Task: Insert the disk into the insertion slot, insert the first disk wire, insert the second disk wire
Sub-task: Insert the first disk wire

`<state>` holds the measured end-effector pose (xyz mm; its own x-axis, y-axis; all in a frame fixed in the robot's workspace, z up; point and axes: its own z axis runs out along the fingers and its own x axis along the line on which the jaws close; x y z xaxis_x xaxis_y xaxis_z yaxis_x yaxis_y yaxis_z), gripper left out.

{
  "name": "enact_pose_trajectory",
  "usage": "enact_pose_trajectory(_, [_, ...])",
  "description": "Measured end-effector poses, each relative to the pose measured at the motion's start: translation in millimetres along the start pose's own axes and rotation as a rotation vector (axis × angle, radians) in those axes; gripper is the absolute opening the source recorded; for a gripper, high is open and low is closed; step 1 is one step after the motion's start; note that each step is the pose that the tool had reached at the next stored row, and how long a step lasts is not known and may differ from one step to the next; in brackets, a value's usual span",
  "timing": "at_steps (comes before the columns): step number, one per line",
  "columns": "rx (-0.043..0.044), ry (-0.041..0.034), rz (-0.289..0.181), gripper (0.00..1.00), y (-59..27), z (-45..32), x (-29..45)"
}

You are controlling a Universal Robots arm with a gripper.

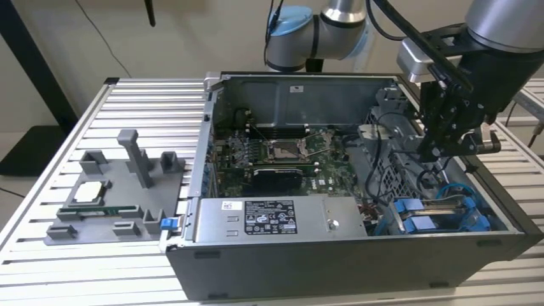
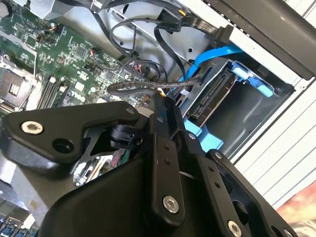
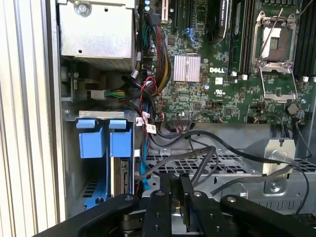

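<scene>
Disk [image 2: 213, 98] in its blue carrier [image 2: 203, 137] sits in the insertion slot [image 2: 259, 111].
End effector [image 2: 162, 101] hangs just beside it inside the computer case [image 1: 340, 268], fingertips pressed together on 1 black disk wire [image 2: 131, 87].

Bright, even light falls throughout, with soft shadow inside the computer case [image 1: 323, 95].

Open grey metal computer case [image 1: 281, 268] up on the slatted aluminium table [image 1: 51, 274].
Green motherboard [image 1: 246, 159] sits near the gripper [image 1: 444, 153], dark cables [image 3: 203, 165] just below it, grey plastic parts tray [image 1: 119, 197] well away, outside the case.
</scene>
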<state>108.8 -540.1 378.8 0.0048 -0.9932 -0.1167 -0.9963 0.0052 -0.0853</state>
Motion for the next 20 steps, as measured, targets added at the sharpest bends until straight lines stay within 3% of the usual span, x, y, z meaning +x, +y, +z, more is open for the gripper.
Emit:
enact_pose_trajectory(4, [-0.0051,0.0153,-0.001,0.00,-3.1,0.6,0.0])
enact_pose_trajectory(7, [-0.0127,0.0308,-0.001,0.00,-6.6,1.1,0.1])
enact_pose_trajectory(20, [-0.0527,0.0911,-0.002,0.00,-16.0,3.5,1.0])
